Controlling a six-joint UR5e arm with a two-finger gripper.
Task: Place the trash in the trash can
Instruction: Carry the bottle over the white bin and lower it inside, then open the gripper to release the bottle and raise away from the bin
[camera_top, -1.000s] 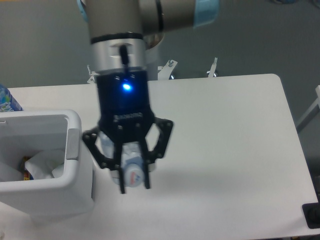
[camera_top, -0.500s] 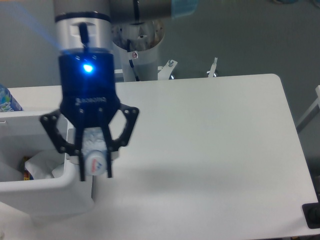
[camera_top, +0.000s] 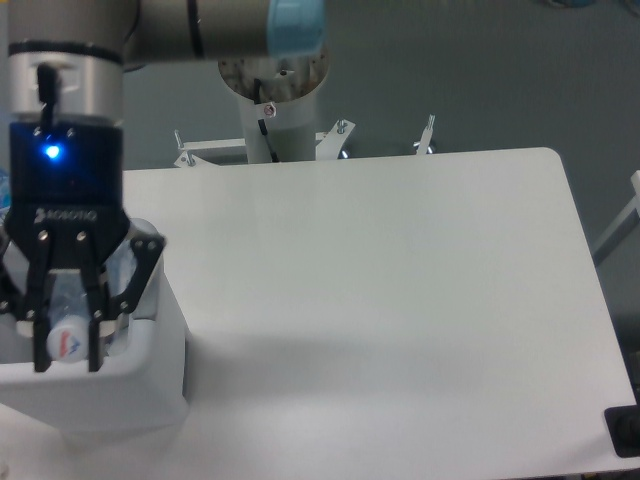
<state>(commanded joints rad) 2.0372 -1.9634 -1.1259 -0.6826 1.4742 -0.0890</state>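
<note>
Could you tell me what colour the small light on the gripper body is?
Blue: the small light glows on the black gripper, seen in the fixed camera view.

**White table, bin at its left end**

A white table (camera_top: 400, 300) with rounded corners carries the trash can (camera_top: 150, 385) (white, boxy, thick-rimmed) directly beneath the gripper (camera_top: 68, 362); the tabletop stretches away to the gripper's right.

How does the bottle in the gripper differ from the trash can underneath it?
The bottle is small, see-through and has a red and white label end; the trash can is large, opaque and plain white. The bottle is held in the air by the gripper, while the trash can stands on the table. The bottle hangs over the trash can's opening. Both look like plastic.
</note>
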